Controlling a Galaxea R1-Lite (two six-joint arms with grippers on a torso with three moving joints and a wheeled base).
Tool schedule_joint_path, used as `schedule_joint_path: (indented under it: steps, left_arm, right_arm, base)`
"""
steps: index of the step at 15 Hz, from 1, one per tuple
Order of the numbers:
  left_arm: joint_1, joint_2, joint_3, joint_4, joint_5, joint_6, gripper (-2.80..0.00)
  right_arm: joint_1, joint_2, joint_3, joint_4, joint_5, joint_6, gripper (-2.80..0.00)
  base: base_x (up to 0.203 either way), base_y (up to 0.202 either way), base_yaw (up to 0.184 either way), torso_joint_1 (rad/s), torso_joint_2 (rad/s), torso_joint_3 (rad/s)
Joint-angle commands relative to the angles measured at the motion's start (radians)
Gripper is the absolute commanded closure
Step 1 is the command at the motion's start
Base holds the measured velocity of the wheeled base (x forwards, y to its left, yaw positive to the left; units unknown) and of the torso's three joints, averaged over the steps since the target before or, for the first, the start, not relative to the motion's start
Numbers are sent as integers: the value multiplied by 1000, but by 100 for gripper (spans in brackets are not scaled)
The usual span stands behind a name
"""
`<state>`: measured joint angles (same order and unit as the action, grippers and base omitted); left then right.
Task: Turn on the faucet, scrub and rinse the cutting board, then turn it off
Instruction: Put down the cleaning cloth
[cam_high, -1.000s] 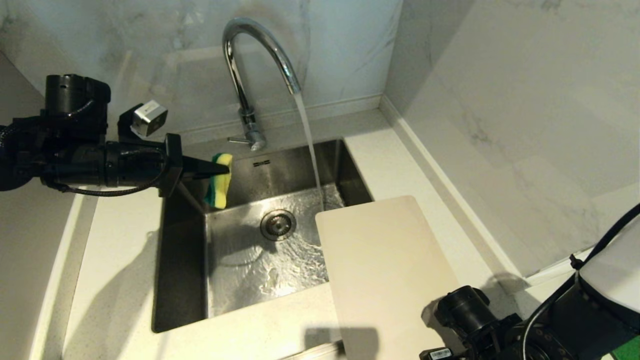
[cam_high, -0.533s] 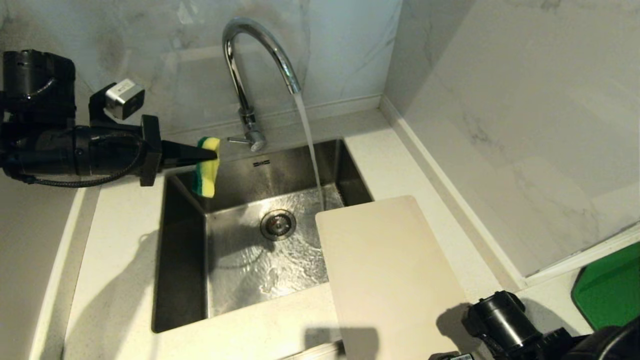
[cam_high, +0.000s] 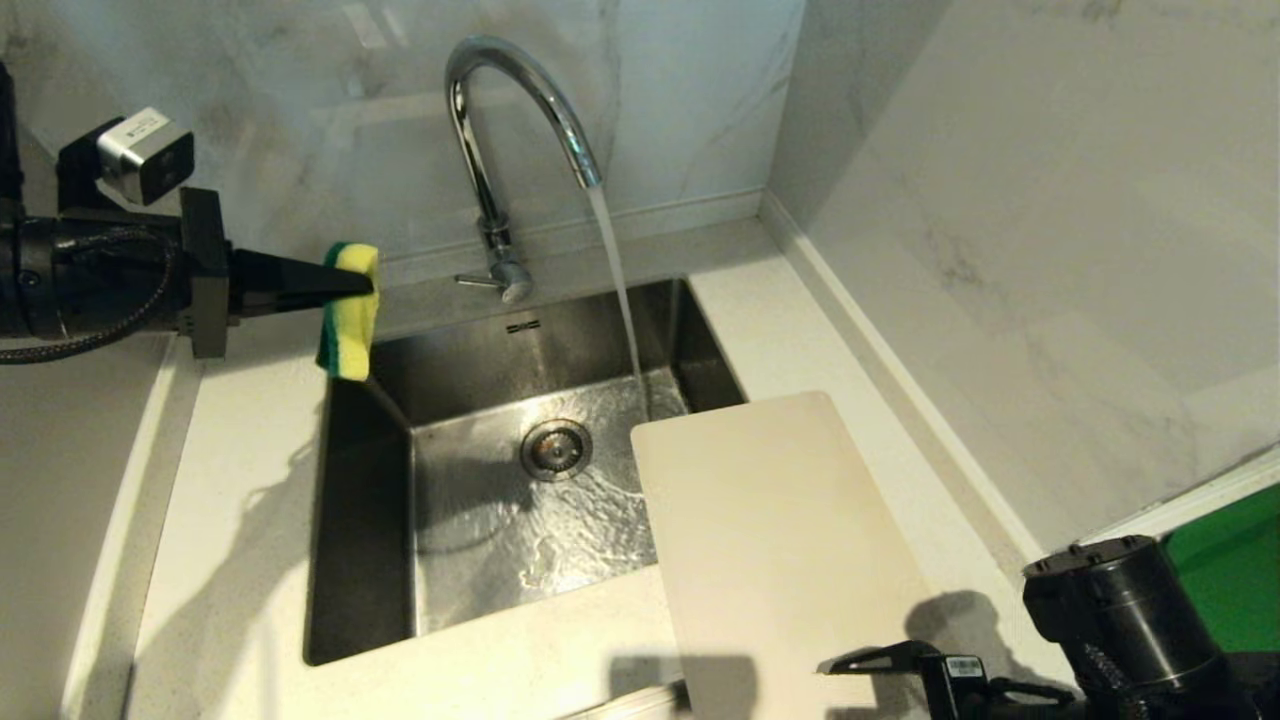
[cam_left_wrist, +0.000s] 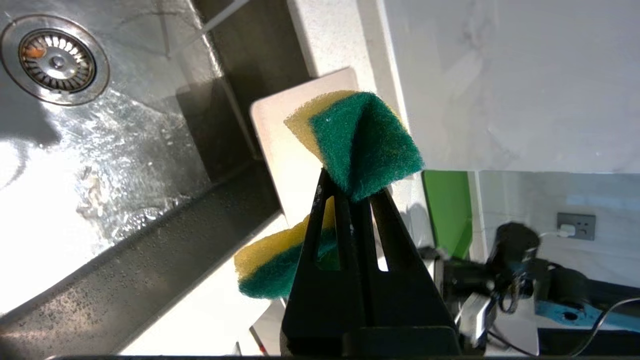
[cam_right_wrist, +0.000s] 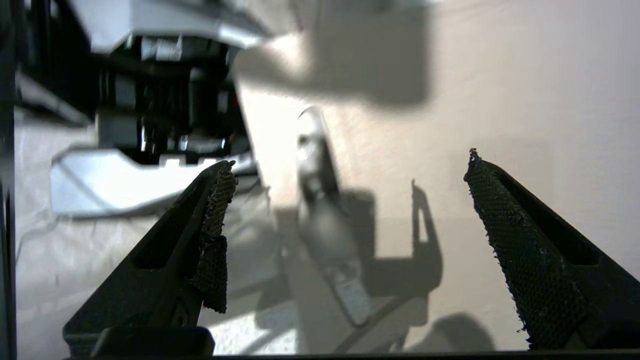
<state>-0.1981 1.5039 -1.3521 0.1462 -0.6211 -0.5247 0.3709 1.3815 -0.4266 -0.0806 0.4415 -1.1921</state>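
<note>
Head view: green mat (cam_high: 1235, 570) right of cutting board (cam_high: 780, 540).

Bright overhead light; glare off wet sink (cam_high: 560, 540); my arms' shadows dark on tabletop (cam_high: 240, 500); right wrist view blurred, background out of focus.

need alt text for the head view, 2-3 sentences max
Water runs from the faucet into a steel sink, and a cutting board lies on the counter at its right edge. At left, the left gripper pinches a yellow-green sponge above the sink's corner. The right gripper sits at the bottom right, near the board's end.
</note>
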Motion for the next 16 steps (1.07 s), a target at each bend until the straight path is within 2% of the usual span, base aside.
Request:
schedule_joint_path:
  steps: [1, 3, 5, 8, 9, 11, 14, 15, 16]
  left_arm:
    - [0, -46, -1, 25, 2, -3, 0]
    - [0, -61, -1, 47, 23, -3, 0]
    - [0, -64, 1, 61, 58, -3, 0]
    - [0, -62, 1, 91, 69, -1, 0]
    - [0, -63, 1, 97, 76, -1, 0]
    - [0, -65, 1, 105, 95, 0, 0]
    - [0, -65, 3, 126, 116, 3, 0]
    - [0, -64, 8, 127, 123, 4, 0]
    - [0, -63, 10, 127, 126, 5, 0]
  right_arm:
    - [1, -64, -30, -10, 36, 69, 0]
    - [0, -70, -32, -74, 70, 128, 0]
    - [-4, -59, -52, -125, 72, 196, 0]
    - [-86, -47, -73, -231, 75, 294, 0]
    - [-118, -46, -68, -292, 80, 350, 0]
    - [-141, -52, -57, -378, 81, 501, 0]
    - [-146, -73, -55, -537, 62, 837, 0]
    - [-151, -94, -47, -583, 7, 930, 0]
    - [-155, -124, -30, -609, -60, 978, 0]
  base:
    - [0, 0, 0, 0, 0, 0]
    - [0, 0, 0, 0, 0, 0]
    - [0, 0, 0, 0, 0, 0]
    - [0, 0, 0, 0, 0, 0]
    - [0, 0, 0, 0, 0, 0]
    - [0, 0, 0, 0, 0, 0]
    - [0, 0, 0, 0, 0, 0]
    - [0, 0, 0, 0, 0, 0]
    - [0, 0, 0, 0, 0, 0]
